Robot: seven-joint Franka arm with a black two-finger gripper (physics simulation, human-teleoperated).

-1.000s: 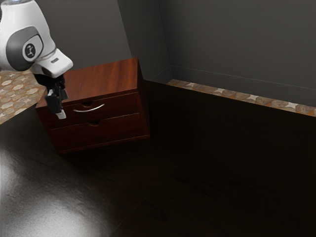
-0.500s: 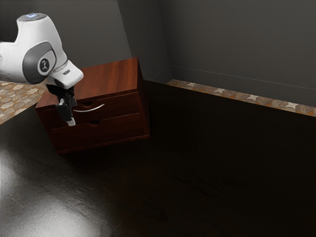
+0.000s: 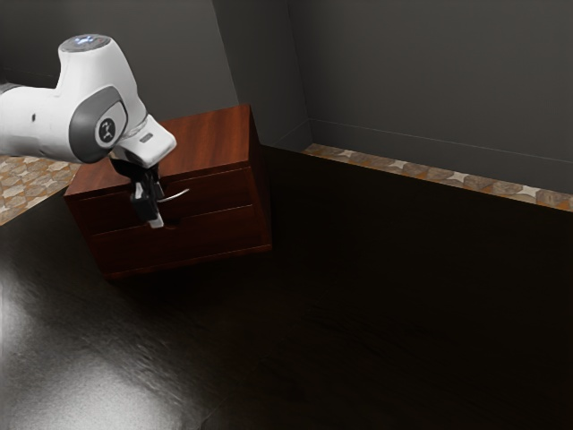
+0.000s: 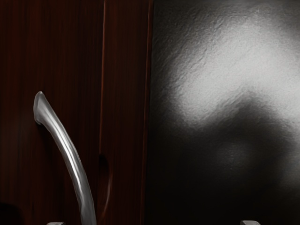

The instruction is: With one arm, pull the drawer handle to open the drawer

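Note:
A dark red wooden cabinet (image 3: 208,141) with two drawers stands at the exterior view's upper left. The upper drawer (image 3: 219,191) has a curved silver handle (image 3: 179,194) and sits flush with the cabinet front. My black gripper (image 3: 150,208) hangs from the white arm directly in front of that handle's left part, covering it, fingers pointing down. In the wrist view the silver handle (image 4: 65,150) curves across the dark wood close under my hand, toward one of two widely spaced fingertips (image 4: 248,222). The gripper is open and nothing is held.
The lower drawer (image 3: 197,240) sits shut beneath, its recessed pull (image 4: 105,187) beside the silver handle. The glossy dark tabletop (image 3: 358,313) spreads to the exterior view's right. Grey walls (image 3: 430,72) and a patterned strip (image 3: 448,175) bound the back.
My arm has swung toward the exterior view's right, carrying the gripper from the cabinet's left edge to the upper drawer's handle. The drawer has not moved.

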